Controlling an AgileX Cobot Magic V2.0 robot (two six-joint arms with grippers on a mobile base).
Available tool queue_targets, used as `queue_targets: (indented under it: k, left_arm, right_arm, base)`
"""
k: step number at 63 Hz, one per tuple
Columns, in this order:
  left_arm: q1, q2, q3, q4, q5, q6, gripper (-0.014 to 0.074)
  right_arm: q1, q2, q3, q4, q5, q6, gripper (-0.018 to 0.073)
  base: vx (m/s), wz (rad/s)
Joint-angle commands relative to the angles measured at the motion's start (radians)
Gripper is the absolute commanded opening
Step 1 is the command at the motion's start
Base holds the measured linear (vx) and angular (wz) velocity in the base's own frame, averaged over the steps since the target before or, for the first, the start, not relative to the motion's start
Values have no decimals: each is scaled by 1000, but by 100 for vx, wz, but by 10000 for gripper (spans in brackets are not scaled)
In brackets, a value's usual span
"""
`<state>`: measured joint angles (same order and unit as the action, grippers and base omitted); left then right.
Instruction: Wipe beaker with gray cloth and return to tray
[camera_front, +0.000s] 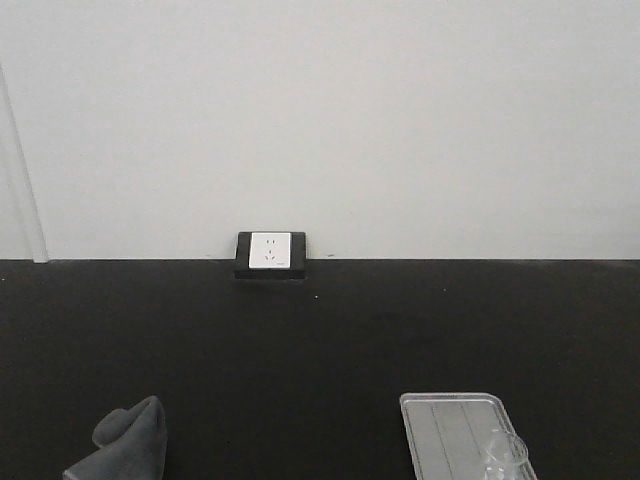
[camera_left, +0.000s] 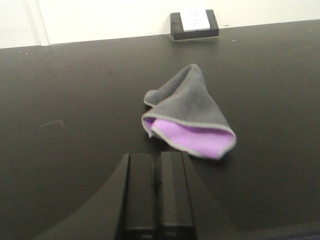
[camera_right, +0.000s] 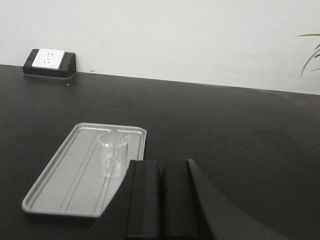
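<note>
Black tabletop (camera_front: 320, 340) runs back to a white wall (camera_front: 320, 120). The tray (camera_right: 65, 185) lies on the right, its near corner hidden by the right gripper (camera_right: 161, 195). Well apart on the left, the gray cloth (camera_left: 187, 107) sits crumpled, with a purple underside showing. The left gripper (camera_left: 156, 185) is short of it. Both grippers' fingers press together on nothing. A socket box (camera_front: 270, 253) sits against the wall. The beaker (camera_right: 113, 152) stands upright in the tray, and is probably the faint glint in the front view.
</note>
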<state>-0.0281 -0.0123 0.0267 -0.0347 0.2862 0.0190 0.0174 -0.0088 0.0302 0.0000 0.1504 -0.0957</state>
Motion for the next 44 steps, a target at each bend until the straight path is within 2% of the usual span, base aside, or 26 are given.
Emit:
queue_targets:
  k: [1,23,44]
  left_arm:
    - [1,-25,30,-2,-86,-1,-6]
    - [1,-25,30,-2,-86,-1,-6]
    - [1,-25,30,-2,-86,-1,-6]
  right_arm:
    - [1,-9,5,-6,-85,-10,-11]
    - [1,-9,5,-6,-85,-10,-11]
    - [1,-9,5,-6,-85,-10,-11]
  base:
    - [29,3]
    - [24,-1]
    - [10,-2]
